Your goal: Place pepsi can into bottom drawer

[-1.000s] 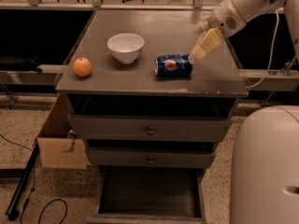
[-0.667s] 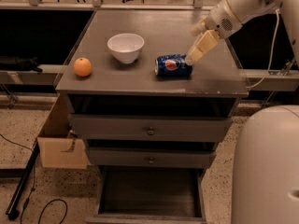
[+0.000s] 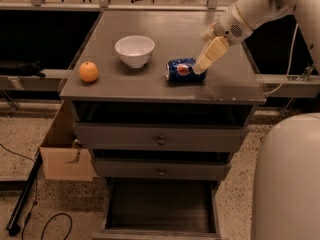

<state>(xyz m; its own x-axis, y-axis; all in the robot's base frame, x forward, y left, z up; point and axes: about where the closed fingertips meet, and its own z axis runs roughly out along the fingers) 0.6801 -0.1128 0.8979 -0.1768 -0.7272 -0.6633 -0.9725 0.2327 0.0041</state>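
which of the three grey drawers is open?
The bottom drawer, a dark grey tray pulled out; both knobbed upper drawers are shut. Claw sits at the blue Pepsi can on top.

Grey cabinet surface: pepsi can lies on its side right of centre, logo facing the camera. The claw hangs from a white arm entering upper right, angled down-left, with its tip at the can's right end; contact unclear. A white bowl stands upright left of the can, apart from it. An orange sits near the left edge. Two upper drawers closed. The bottom drawer is pulled out. A cardboard box sits on the floor left of the cabinet.
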